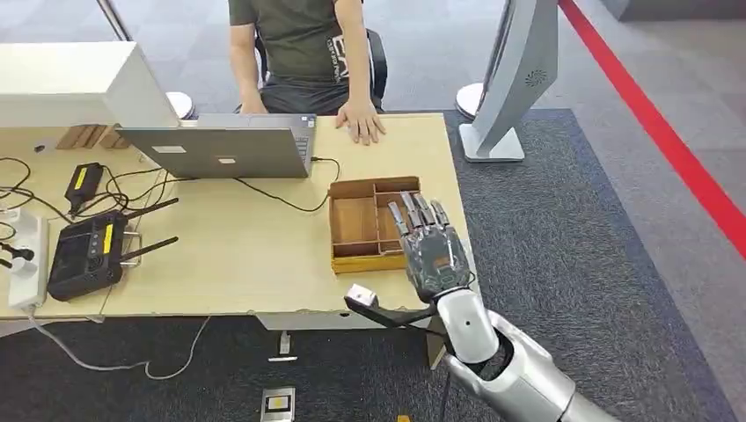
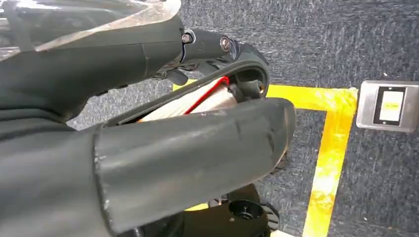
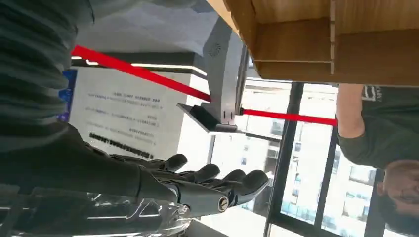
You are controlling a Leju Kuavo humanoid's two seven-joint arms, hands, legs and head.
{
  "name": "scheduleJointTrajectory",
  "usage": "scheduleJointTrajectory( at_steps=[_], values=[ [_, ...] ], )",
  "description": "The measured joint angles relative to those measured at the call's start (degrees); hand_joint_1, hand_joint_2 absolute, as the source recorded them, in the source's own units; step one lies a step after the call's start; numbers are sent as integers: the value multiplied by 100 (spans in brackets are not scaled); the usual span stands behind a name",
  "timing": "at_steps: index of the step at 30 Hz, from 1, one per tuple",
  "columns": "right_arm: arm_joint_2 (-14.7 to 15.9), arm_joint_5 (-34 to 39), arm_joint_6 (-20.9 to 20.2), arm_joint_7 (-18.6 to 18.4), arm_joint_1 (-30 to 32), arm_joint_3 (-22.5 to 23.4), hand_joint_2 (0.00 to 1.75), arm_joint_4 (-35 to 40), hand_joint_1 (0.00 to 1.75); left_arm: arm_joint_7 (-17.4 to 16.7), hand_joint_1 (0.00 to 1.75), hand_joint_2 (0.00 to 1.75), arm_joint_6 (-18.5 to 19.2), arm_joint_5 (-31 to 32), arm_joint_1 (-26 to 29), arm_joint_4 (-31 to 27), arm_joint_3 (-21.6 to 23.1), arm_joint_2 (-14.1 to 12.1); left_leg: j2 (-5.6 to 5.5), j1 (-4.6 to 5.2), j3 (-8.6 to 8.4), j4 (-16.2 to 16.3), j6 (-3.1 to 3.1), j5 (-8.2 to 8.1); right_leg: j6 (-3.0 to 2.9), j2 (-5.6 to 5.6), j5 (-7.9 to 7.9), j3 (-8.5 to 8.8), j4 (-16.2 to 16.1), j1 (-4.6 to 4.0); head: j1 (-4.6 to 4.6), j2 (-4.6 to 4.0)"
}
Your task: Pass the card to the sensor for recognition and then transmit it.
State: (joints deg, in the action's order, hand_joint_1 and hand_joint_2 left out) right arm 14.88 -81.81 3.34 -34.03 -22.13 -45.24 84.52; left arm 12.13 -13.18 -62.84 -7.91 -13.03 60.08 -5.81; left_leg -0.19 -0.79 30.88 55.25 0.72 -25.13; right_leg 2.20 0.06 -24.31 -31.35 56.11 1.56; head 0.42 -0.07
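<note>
My right hand [image 1: 431, 246] hovers over the right-hand compartments of the wooden divided tray [image 1: 352, 224] and hides what lies in them. Its fingers are stretched out and apart, and in the right wrist view the hand [image 3: 197, 185] holds nothing below the tray's wooden wall [image 3: 296, 49]. A small grey cube sensor [image 1: 361, 294] on a black stalk juts out from my right wrist over the table's front edge. My left hand [image 2: 188, 153] hangs over the floor. A pale flat thing with a red edge [image 2: 192, 101] shows between its thumb and dark fingers; I cannot tell whether it is the card.
A person sits behind the table with one hand [image 1: 361, 123] resting on it near the laptop [image 1: 224, 149]. A black controller with antennas [image 1: 88, 251], cables and a power strip [image 1: 26, 255] fill the left side. A grey stand [image 1: 515, 79] rises at the right. A metal floor plate [image 2: 388, 106] lies beside yellow tape.
</note>
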Motion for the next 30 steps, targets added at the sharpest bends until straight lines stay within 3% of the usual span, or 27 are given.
scheduleJointTrajectory(
  at_steps=[5, 19, 30],
  values=[
    [-72, 199, -323, -138, -2, 0, 175, -192, 0, -68, 0, 0, 15, -4, 51, 0, 0, 7, 1, 0, 0, 0, 0, 0, 0, 0, 0, -2, 0, 0, 0, -2],
    [-289, 866, -336, -177, -17, 24, 175, -448, 0, -168, 0, 0, 35, 79, 67, 0, 2, 7, 1, 0, -1, 0, 0, 0, 0, 0, 0, -2, 0, 0, 0, -2],
    [-411, 1109, -236, -415, -115, 66, 175, -662, 0, -299, 0, 0, 66, 136, 64, 0, 2, 31, 1, 0, -1, 0, 0, 0, 0, 0, 0, -2, 0, 0, 0, -2]
  ],
)
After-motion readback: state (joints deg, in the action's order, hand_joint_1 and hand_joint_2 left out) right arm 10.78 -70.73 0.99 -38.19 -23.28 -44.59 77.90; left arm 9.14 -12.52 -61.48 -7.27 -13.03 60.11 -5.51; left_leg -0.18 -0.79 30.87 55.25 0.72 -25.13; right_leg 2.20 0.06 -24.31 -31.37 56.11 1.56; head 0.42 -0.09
